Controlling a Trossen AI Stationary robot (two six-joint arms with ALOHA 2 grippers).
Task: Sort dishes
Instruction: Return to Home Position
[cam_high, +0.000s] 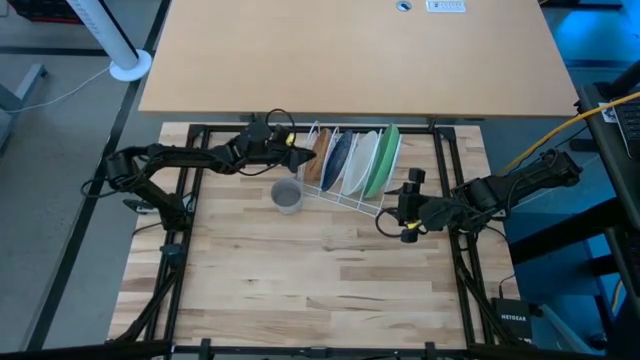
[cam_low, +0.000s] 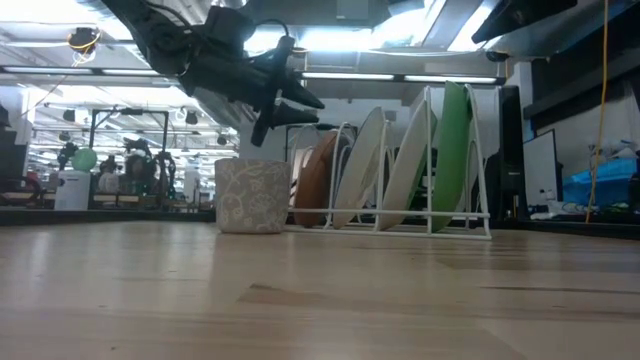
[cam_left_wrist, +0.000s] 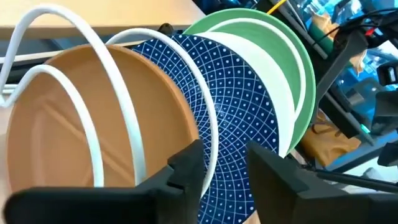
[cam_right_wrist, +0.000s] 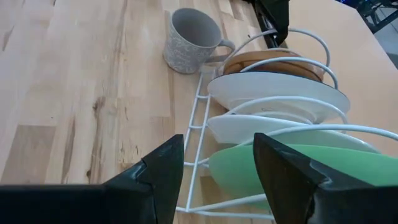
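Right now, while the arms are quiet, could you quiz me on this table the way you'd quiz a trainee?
1. True or false: the green plate, white plate, blue plate and brown plate all stand in the wire rack.
2. The left arm's fingers are open at the brown plate's end of the rack. Which plate is nearest the right arm's open fingers? A brown, B blue, C green.
3. One word: is the grey cup inside the rack or beside it?

Key: 1 true. 2 C. 3 beside.
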